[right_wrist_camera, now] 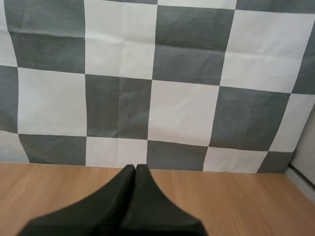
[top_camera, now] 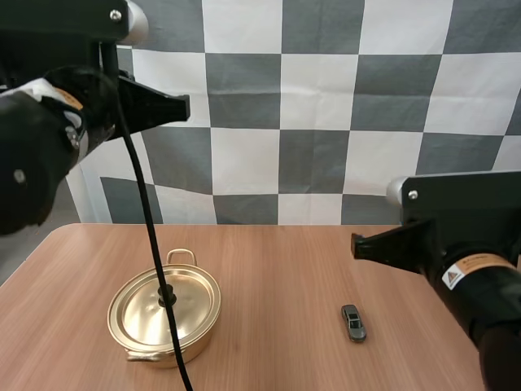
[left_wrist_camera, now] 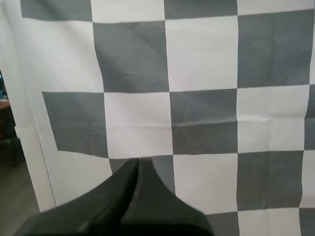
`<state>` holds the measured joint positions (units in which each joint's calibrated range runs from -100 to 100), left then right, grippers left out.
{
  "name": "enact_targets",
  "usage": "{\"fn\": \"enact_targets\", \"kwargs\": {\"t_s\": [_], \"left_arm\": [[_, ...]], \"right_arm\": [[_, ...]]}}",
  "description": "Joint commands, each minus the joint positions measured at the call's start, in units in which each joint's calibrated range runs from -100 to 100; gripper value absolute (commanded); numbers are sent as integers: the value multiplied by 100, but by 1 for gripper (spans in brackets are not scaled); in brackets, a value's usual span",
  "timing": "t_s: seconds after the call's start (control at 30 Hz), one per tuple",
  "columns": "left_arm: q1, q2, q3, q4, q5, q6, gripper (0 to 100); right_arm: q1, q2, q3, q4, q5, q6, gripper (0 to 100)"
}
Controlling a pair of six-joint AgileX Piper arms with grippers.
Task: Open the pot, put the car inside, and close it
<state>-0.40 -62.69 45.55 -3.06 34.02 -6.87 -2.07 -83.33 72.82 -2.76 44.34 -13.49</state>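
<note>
A gold pot (top_camera: 164, 309) stands on the left part of the wooden table (top_camera: 277, 261), its lid on, with a black knob (top_camera: 167, 296) in the middle. A small grey toy car (top_camera: 353, 322) lies on the table's right part, well apart from the pot. My left gripper (top_camera: 184, 107) is raised high above and behind the pot, pointing forward. In the left wrist view its fingers (left_wrist_camera: 138, 162) lie together as one dark wedge, shut on nothing. My right gripper (top_camera: 356, 244) hovers above the table, behind the car. It (right_wrist_camera: 135, 168) is also shut on nothing.
Bare wood lies between the pot and the car and along the table's far edge (right_wrist_camera: 236, 194). The pot has two small handles, one at the back (top_camera: 181, 257) and one at the front (top_camera: 146, 354).
</note>
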Motion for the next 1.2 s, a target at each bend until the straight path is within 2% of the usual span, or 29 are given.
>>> {"fn": "enact_targets", "kwargs": {"t_s": [0.0, 0.2, 0.23, 0.33, 0.47, 0.83, 1.17], "left_arm": [[1, 493, -2772, 29, 6598, 2, 0], [1, 619, -3277, 257, 6598, 19, 0], [1, 633, -3236, 257, 6598, 174, 0], [1, 807, -3020, 131, 6598, 738, 0], [1, 793, -2511, 444, 6598, 778, 0], [1, 1069, -1036, 252, 6598, 894, 0], [1, 1112, -776, 405, 6598, 883, 0]], "right_arm": [[4, 1268, -2064, 276, 1687, 1, 0], [4, 3133, -5009, 976, 5080, -464, 0], [4, 3372, -5288, 1075, 5456, -536, 0], [4, 3800, -5911, 1204, 5566, -558, 0], [4, 3871, -6021, 1217, 5566, -558, 0], [4, 3794, -6021, 1217, 5566, -558, 0], [4, 3794, -6021, 1206, 5566, -558, 0]]}}
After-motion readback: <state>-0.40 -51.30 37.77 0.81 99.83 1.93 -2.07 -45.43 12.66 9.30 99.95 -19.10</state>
